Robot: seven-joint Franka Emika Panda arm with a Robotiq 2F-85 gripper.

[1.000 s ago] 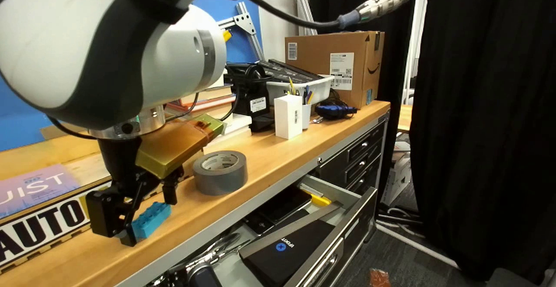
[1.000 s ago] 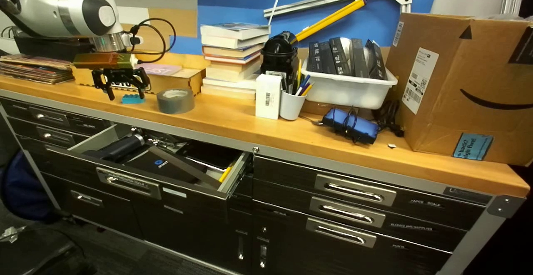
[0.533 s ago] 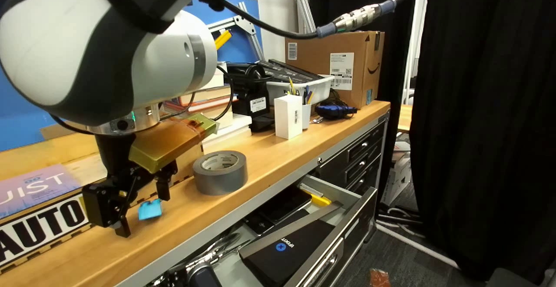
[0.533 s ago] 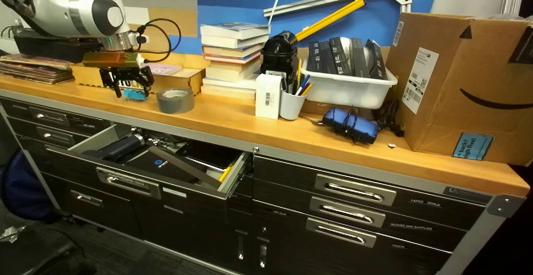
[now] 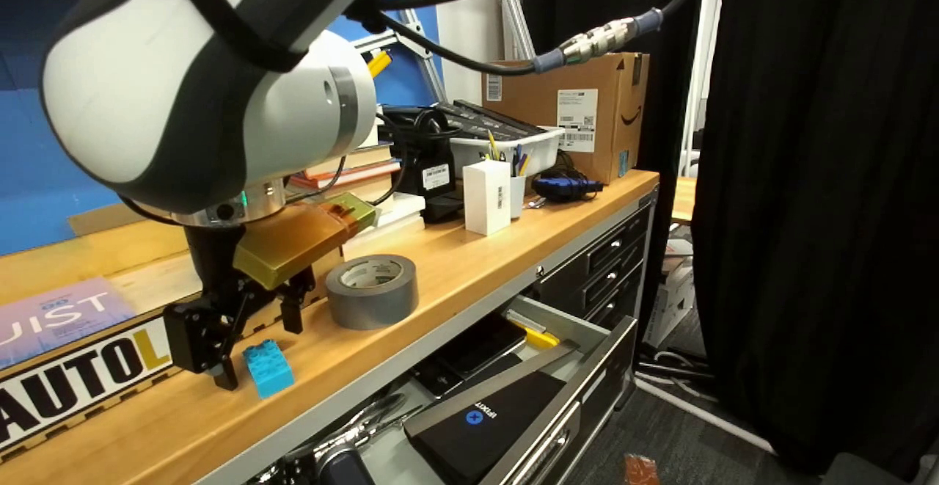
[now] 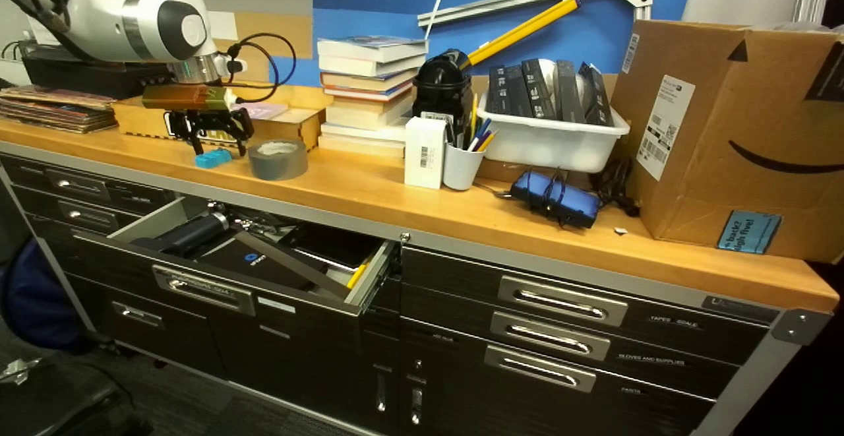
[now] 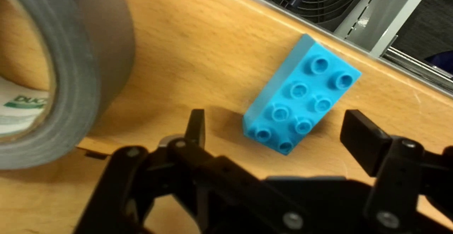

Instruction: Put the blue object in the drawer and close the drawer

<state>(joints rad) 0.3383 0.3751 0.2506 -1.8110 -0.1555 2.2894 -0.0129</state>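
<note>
1. The arm (image 6: 99,20), white with dark sections, extends from the upper left in an exterior view.
2. Its wrist (image 5: 312,96) bends so that the silvery flange (image 5: 265,202) faces down.
3. Below the flange hangs the claw (image 5: 261,351), pointing downward in both exterior views.
4. Its two black fingers (image 7: 366,142) are spread well apart in the wrist view, inner faces turned to each other.
5. Dark linkage bars (image 7: 230,174) run from the fingers back along the claw, partly blurred toward the bottom of the wrist view.
6. A gold-and-green housing (image 5: 290,244) sits just above the linkage bars, slanted in an exterior view.
</note>
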